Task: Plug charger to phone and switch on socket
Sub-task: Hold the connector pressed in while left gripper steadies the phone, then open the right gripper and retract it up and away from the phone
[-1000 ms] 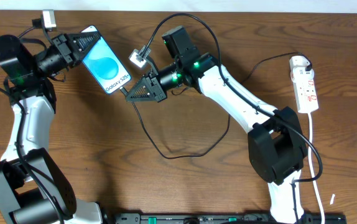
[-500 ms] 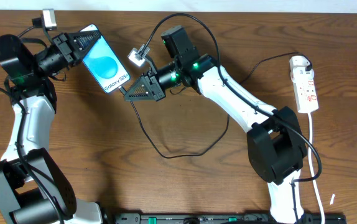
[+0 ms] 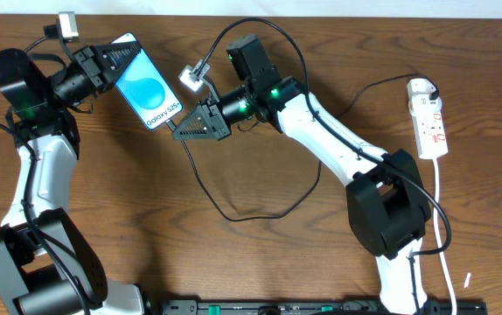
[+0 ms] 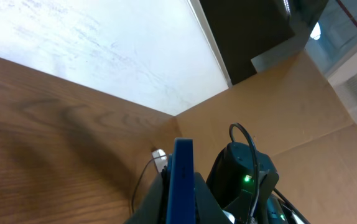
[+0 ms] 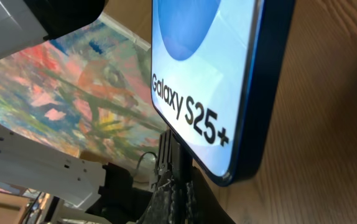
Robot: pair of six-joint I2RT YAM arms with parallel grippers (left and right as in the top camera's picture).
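Overhead view: the left gripper [image 3: 122,59] is clamped on the upper end of the phone [image 3: 149,92], near the far left corner of the tabletop [image 3: 146,245]. The phone is lit, its blue screen facing up, and it runs diagonally toward the table's centre.

The right gripper [image 3: 179,133] sits just beside the phone's lower end, jaws closed on the plug end of the charger [image 3: 242,220]. The black cable trails from there in a wide loop across the middle of the tabletop.

Right wrist view: the plug tip rises between the closed fingers [image 5: 166,193], at the phone's [image 5: 228,74] lower end. Whether it is seated cannot be told.

Left wrist view: the phone [image 4: 183,180] is seen edge-on between the fingers.

The socket [image 3: 430,118] lies near the right edge, toward the far corner, well apart from both grippers. Its white cord [image 3: 442,210] runs along that edge.
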